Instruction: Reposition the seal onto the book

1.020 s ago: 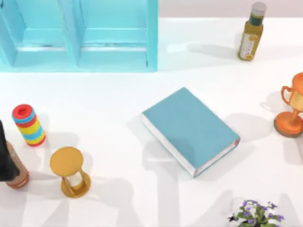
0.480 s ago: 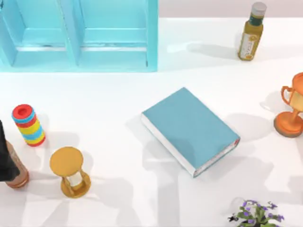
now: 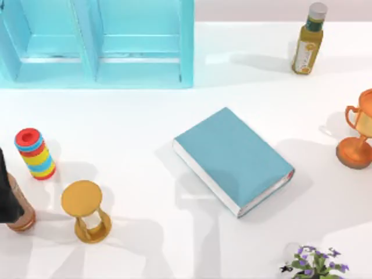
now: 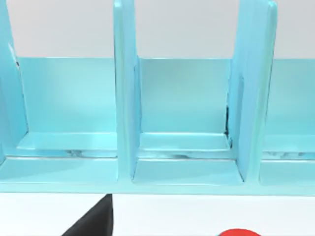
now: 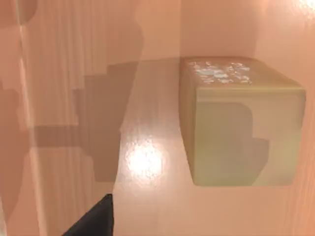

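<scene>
Book: the book [image 3: 233,160] lies flat near the middle of the bench [image 3: 145,128], turned at a slant, teal cover up, white page edges along its lower-left side, a thin reddish trim at its right corner
Seal: the seal [image 5: 241,123] shows in the right wrist view as a tan block standing on a glossy, wood-grained tan surface, with a pale speckled mark on its upper face; where it stands relative to the book I cannot tell
Right pincer: a dark part of the right pincer [image 5: 96,220] sits at the edge of the right wrist view, apart from the seal; how far open it is and whether it has hold of anything I cannot tell
Left arm: the left arm [image 3: 6,189] is at the far left edge of the bench, its dark body overlapping the reddish-brown cylinder [image 3: 22,214]
Left pincer: a dark part of the left pincer [image 4: 93,222] faces the turquoise shelf unit [image 3: 99,43]; its opening cannot be told
Left side of the bench: a striped ring stack [image 3: 35,153] stands near a golden hourglass [image 3: 86,211]
Right side of the bench: an oil bottle [image 3: 308,40] at the back, an orange trophy [image 3: 357,131] at the right edge, a purple-flowered plant [image 3: 314,263] at the front
</scene>
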